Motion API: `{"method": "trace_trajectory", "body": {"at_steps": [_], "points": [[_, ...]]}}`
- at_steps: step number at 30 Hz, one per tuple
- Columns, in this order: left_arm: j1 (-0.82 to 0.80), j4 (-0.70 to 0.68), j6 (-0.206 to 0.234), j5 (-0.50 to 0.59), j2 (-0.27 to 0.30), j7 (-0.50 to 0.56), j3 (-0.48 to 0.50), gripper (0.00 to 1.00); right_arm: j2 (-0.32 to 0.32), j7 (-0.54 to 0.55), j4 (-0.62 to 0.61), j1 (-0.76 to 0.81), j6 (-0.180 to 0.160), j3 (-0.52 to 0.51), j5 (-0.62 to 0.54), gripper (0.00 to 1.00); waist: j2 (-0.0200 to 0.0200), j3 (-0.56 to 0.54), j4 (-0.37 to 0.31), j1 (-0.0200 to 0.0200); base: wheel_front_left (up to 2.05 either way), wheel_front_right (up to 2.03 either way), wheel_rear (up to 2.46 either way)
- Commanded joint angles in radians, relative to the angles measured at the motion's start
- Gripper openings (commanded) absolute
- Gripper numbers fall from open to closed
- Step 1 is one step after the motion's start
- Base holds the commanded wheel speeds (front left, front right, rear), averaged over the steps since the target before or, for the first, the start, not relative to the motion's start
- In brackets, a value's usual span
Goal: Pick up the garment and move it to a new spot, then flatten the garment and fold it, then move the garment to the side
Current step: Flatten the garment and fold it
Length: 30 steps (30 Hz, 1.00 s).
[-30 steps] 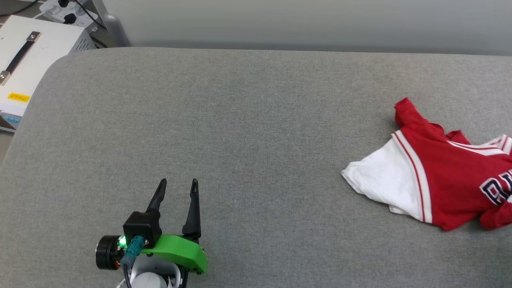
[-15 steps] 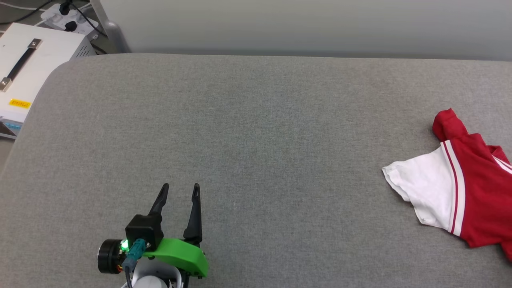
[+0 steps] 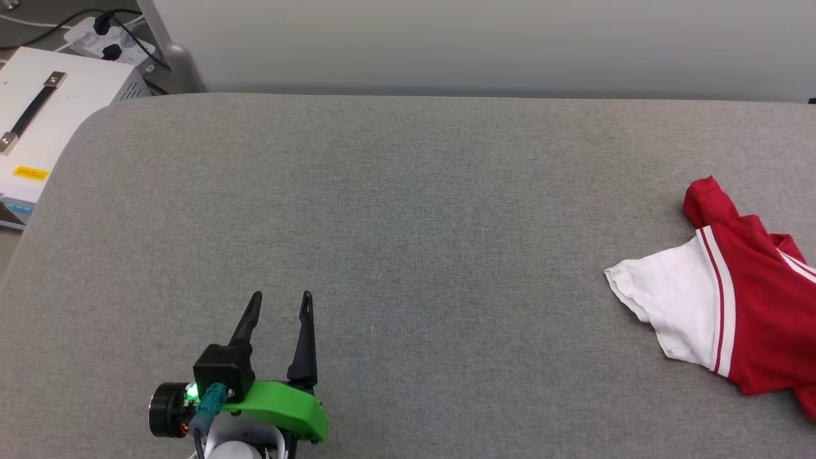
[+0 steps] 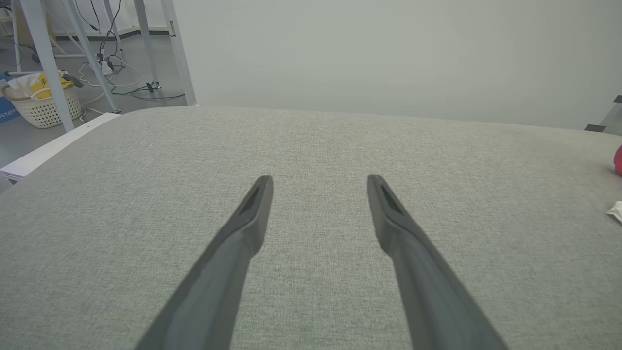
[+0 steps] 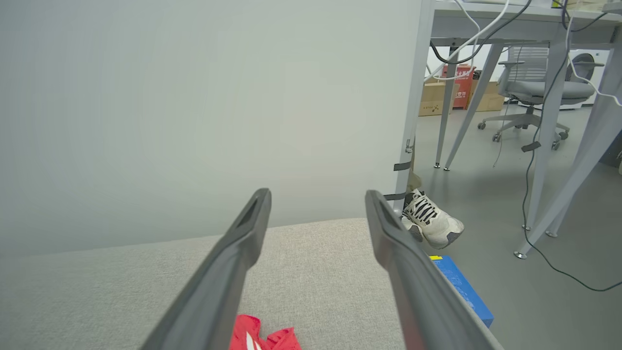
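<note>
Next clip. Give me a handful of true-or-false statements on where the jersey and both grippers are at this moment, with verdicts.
1. The garment lies at the right edge of the grey surface in the head view. True.
2. The left gripper is shut on the garment. False: its fingers stand apart over bare grey fabric, far from the garment.
3. The right gripper is open, with nothing between its fingers. True.
4. The garment is folded into a neat rectangle. False: it is rumpled, with one white sleeve spread toward the middle.
5. A white shoe sits on the grey surface. False: it is on the floor beyond the surface's end.
</note>
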Motion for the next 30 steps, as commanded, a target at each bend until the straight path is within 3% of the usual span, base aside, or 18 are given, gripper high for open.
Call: {"method": "trace_trajectory", "body": {"at_steps": [1,6,10,18,23,30], "points": [[0.009,-0.005,0.0,0.009,-0.003,-0.006,0.004,1.0,0.011,0.036,-0.058,-0.02,-0.001,0.011,-0.032,1.0,0.0,0.001,0.003,0.0,0.0,0.0,0.0],[0.007,-0.011,0.002,0.007,-0.003,-0.006,0.002,1.0,0.011,0.257,-0.312,-0.032,-0.001,0.123,-0.12,1.0,0.0,0.009,0.013,0.0,0.0,0.0,0.0],[-0.002,-0.014,0.004,0.004,-0.003,-0.006,-0.003,1.0,-0.035,0.496,-0.428,-0.04,-0.001,0.27,-0.091,1.0,0.0,0.02,0.025,0.0,0.0,0.0,0.0],[-0.027,-0.023,0.007,-0.003,-0.003,-0.006,-0.011,1.0,-0.194,0.908,-0.434,-0.08,-0.001,0.494,0.062,1.0,0.0,0.054,0.051,0.0,0.0,0.0,0.0],[-0.046,-0.035,0.01,-0.007,-0.003,-0.006,-0.019,1.0,-0.203,0.992,-0.347,-0.121,-0.001,0.588,0.112,1.0,0.0,0.084,0.07,0.0,0.0,0.0,0.0],[-0.073,-0.046,0.013,-0.009,-0.003,-0.006,-0.032,1.0,-0.149,0.963,-0.143,-0.195,-0.001,0.729,0.115,1.0,0.0,0.126,0.094,0.0,0.0,0.0,0.0]]}}
